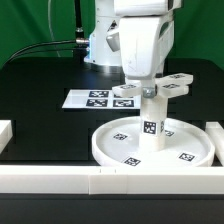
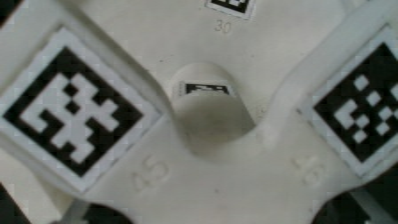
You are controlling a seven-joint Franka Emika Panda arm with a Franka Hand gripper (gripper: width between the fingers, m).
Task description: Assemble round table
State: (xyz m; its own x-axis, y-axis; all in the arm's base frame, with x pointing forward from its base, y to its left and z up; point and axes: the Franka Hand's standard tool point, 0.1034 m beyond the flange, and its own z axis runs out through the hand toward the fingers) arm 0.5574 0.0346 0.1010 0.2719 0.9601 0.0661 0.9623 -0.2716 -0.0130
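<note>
Standing upright at the middle of the large rimmed round disc, the short cylinder leg carries the cross-shaped foot on its top, all smooth white plastic stuck with black-and-white square tags. The disc lies on the black table against the long white border rail, with the flat marker board just behind. The gripper sits down over the foot, whose tagged arms fill the wrist view, and its fingers stand about half open, stopped on the foot.
</note>
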